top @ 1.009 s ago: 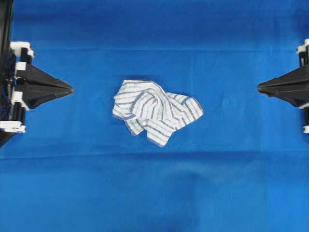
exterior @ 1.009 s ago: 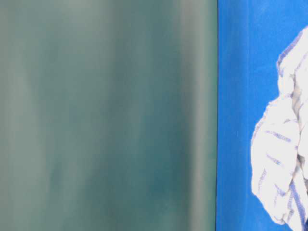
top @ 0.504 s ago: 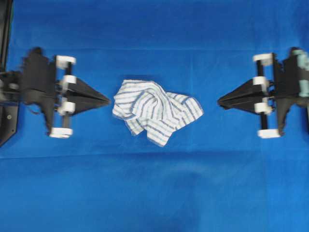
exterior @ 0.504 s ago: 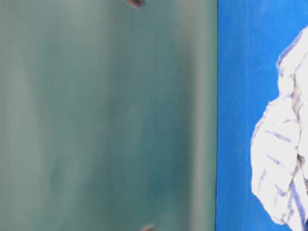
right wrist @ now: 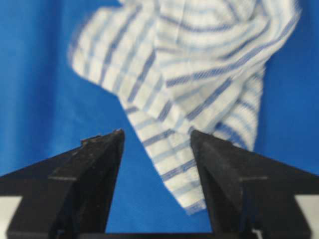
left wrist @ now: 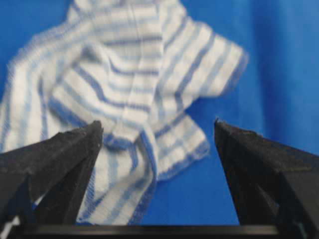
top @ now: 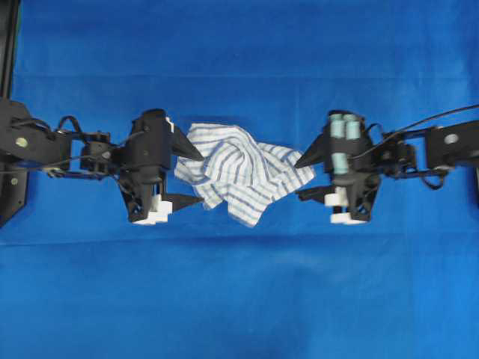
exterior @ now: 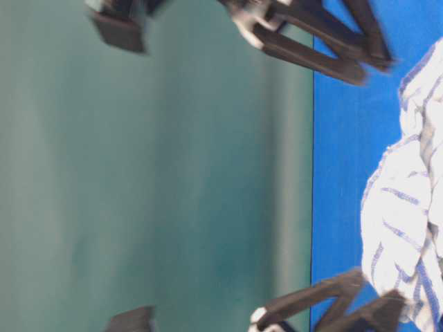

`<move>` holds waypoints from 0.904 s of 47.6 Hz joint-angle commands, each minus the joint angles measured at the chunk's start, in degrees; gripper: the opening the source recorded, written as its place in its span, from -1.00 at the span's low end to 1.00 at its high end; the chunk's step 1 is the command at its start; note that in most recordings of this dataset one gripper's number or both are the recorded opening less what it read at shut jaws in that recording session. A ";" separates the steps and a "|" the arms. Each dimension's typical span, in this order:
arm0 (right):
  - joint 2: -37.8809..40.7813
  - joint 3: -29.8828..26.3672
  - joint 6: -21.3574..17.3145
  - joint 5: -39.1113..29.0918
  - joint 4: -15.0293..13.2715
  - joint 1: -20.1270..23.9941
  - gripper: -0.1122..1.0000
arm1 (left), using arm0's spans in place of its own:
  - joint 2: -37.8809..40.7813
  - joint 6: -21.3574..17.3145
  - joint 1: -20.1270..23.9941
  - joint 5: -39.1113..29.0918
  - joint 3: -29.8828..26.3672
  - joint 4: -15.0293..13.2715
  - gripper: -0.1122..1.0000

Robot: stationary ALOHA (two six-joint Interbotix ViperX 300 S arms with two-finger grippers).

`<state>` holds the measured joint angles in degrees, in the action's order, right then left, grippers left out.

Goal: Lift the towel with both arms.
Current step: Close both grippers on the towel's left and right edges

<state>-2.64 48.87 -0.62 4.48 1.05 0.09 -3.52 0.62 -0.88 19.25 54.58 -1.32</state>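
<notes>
Left gripper [top: 196, 177]: jaws spread wide, holding nothing, tips at the left edge of the towel [top: 243, 172]. Right gripper [top: 302, 178]: jaws likewise spread and empty, tips at the towel's right edge. Whether any tip touches the cloth cannot be told. The towel lies crumpled between the two arms on the blue tablecloth [top: 239, 299] covering the table.
</notes>
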 commanded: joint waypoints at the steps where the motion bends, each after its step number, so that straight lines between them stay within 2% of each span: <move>1: 2.55 -2.55 0.00 0.44 0.18 0.00 0.30 | 1.93 -0.09 -0.18 0.70 -1.49 -0.09 0.78; 20: 10.37 -5.19 0.09 1.93 0.26 -0.53 0.29 | 12.22 -0.09 -0.18 6.06 -2.99 -0.35 0.78; 33: 11.95 -5.98 0.09 1.76 0.26 -1.05 0.25 | 14.33 -0.18 -0.18 5.80 -3.78 -0.44 0.71; 36: 11.95 -5.98 0.09 1.76 0.26 -1.23 0.17 | 14.24 -0.09 -0.18 5.10 -3.78 -0.44 0.58; 38: 11.87 -5.98 0.09 1.58 0.26 -1.32 0.07 | 14.24 -0.09 -0.18 4.31 -3.87 -0.44 0.43; 43: 11.78 -5.89 0.09 1.14 0.26 -1.32 -0.43 | 14.15 -0.09 -0.18 1.93 -4.04 -0.44 -0.10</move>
<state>9.84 43.59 -0.62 5.80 1.14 -1.14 11.16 0.44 -0.79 22.85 51.06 -1.67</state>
